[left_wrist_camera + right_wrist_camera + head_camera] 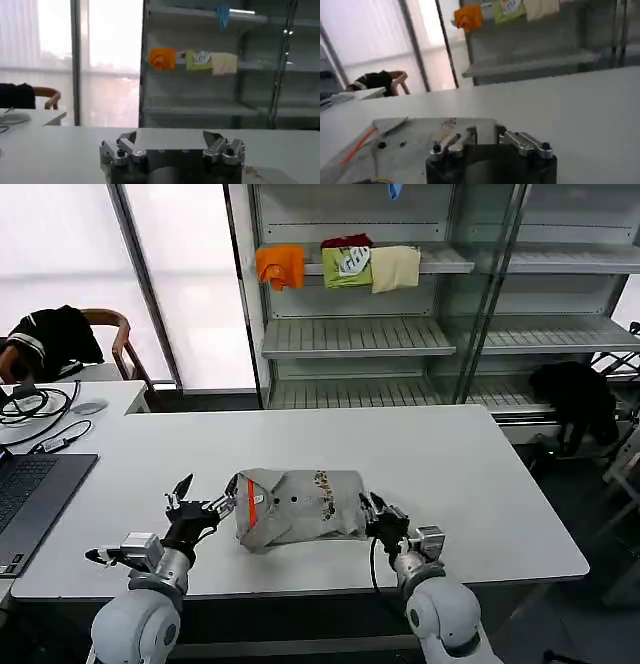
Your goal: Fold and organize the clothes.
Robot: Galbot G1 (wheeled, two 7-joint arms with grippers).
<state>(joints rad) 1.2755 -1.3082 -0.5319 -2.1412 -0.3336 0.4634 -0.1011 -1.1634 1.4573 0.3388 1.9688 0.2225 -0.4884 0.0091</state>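
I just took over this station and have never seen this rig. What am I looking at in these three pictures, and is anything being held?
This is a two-armed robot. The big picture comes from its head, looking down at a white table. The other two come from cameras on its wrists.

On the table lies a folded light grey shirt with an orange strip and a small coloured print. A laptop sits at the table's left edge.

The left pincer is open beside the shirt's left end, holding nothing. The right pincer is at the shirt's right edge; it is open too, holding nothing.

Shelves behind hold other folded clothes.
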